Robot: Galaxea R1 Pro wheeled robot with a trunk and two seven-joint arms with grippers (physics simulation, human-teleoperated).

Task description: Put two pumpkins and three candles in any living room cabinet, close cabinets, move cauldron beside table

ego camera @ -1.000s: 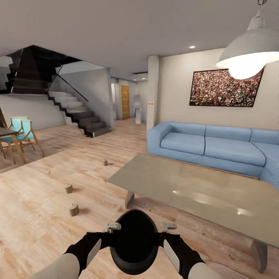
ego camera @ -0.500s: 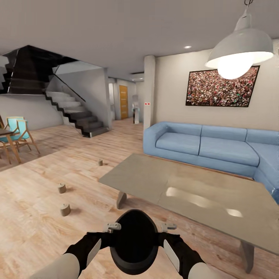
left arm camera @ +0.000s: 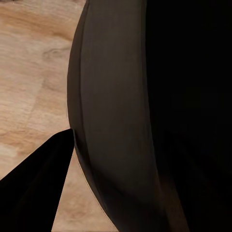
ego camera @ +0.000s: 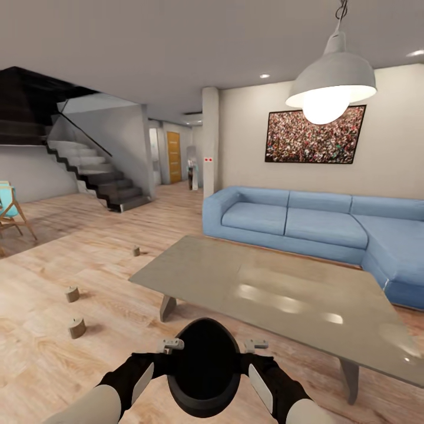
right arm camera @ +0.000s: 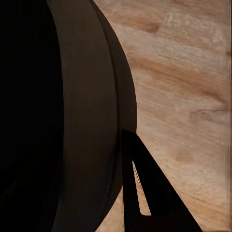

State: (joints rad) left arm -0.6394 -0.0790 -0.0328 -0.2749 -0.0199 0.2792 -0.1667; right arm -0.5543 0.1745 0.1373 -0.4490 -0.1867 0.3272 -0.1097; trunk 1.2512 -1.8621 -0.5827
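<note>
I see a blue sofa [ego camera: 306,227] at the far right, stairs [ego camera: 88,174] far left, a lit lamp [ego camera: 331,82] overhead.

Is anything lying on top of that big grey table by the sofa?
No, in the head view the grey table is bare on top, showing just light reflections, while the three candles sit on the wooden floor beside it.

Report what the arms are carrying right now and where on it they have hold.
The black cauldron, held between both arms: left gripper and right gripper grip its opposite sides near the rim. How the jaws close cannot be told.
</note>
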